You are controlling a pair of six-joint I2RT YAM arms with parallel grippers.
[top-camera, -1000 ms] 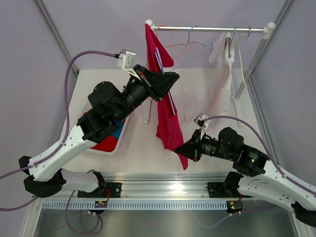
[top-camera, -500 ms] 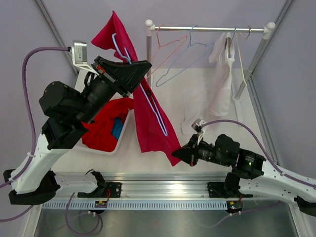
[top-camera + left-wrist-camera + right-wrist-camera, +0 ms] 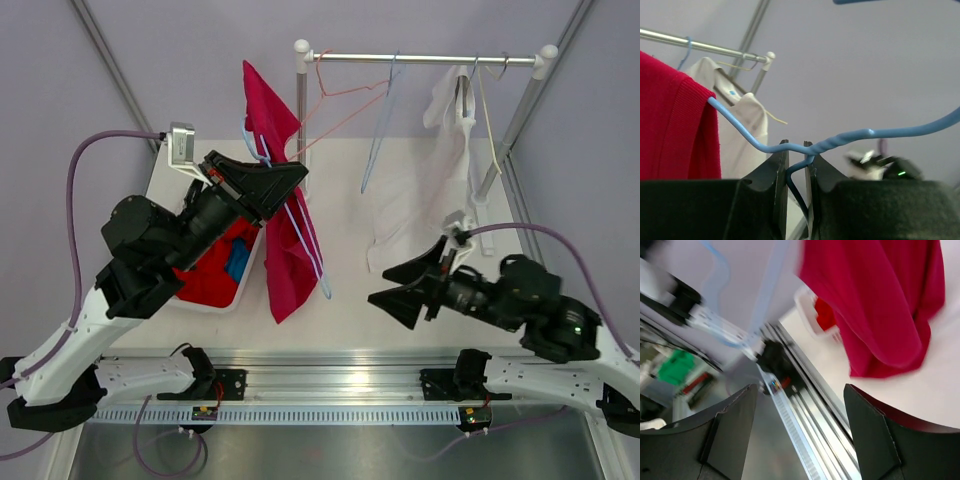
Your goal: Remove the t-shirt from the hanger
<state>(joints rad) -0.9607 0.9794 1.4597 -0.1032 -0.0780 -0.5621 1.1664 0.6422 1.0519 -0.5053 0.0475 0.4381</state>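
The red t-shirt (image 3: 285,245) hangs on a light blue wire hanger (image 3: 312,255), held off the rail, left of the rack post. My left gripper (image 3: 292,178) is shut on the hanger's twisted neck (image 3: 840,137), its fingertips (image 3: 780,155) pinching the wire. In the left wrist view the t-shirt's (image 3: 670,125) shoulder still sits on the hanger arm. My right gripper (image 3: 400,285) stands open, low and right of the shirt's hem, touching nothing. The right wrist view shows its wide-apart fingers (image 3: 735,430) with the t-shirt (image 3: 880,305) above them.
A clothes rail (image 3: 430,58) spans the back with a pink hanger (image 3: 340,92), a blue hanger (image 3: 380,125) and a white garment (image 3: 445,170) hanging down to the table. A white bin (image 3: 250,265) holding red and blue clothes sits at the left under my left arm.
My right gripper has opened, letting go of the shirt's hem, and drawn back to the right. The left arm has swung the hanger and shirt leftward.
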